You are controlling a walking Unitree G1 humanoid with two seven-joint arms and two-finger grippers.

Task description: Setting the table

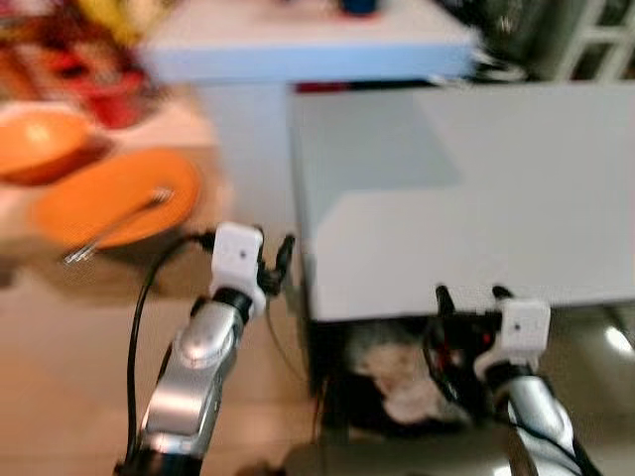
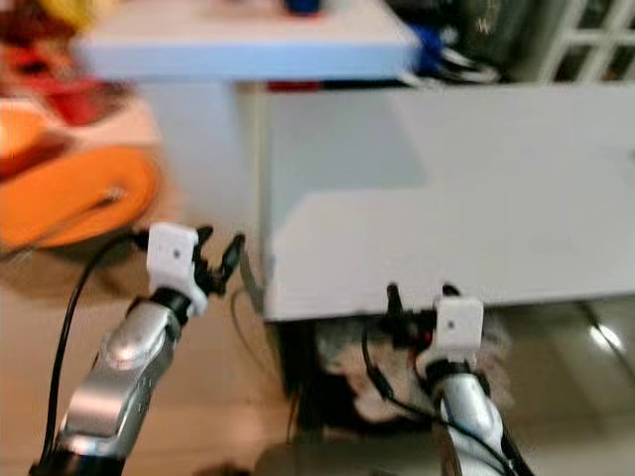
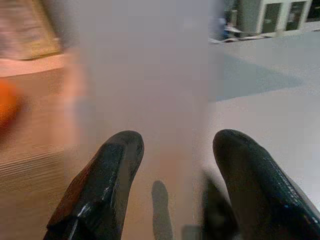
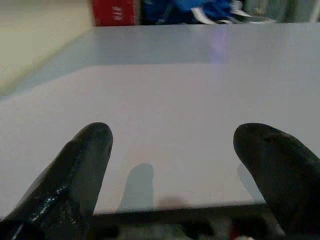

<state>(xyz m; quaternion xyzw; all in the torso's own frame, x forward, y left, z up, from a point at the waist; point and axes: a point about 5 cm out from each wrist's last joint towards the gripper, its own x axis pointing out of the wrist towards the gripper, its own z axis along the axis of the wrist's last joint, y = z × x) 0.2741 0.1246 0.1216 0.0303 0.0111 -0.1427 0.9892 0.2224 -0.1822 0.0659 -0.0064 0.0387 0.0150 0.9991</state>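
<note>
Orange plate (image 1: 114,198) lies on the wooden surface (image 1: 69,327) at the far left, with a fork (image 1: 117,226) resting across it, handle end pointing near-left; an orange bowl (image 1: 40,144) sits just beyond the plate, further left; both are blurred. Left gripper (image 1: 273,260) is held up at the gap between the wooden surface and the grey table (image 1: 466,198); its fingers stand parted with nothing between them; the plate is to its left and slightly farther, apart from the fingertips, not touching. Right gripper (image 1: 468,296) is at the near edge of the grey table, its fingers (image 4: 82,170) spread wide with nothing held, tips pointing across the bare tabletop; plate and fork are well apart from it, over on the left. Under the grey table's near edge a pale fluffy item (image 1: 407,377) shows, too blurred to identify. A light blue surface (image 1: 298,45) stands at the far side, beyond both tables.
</note>
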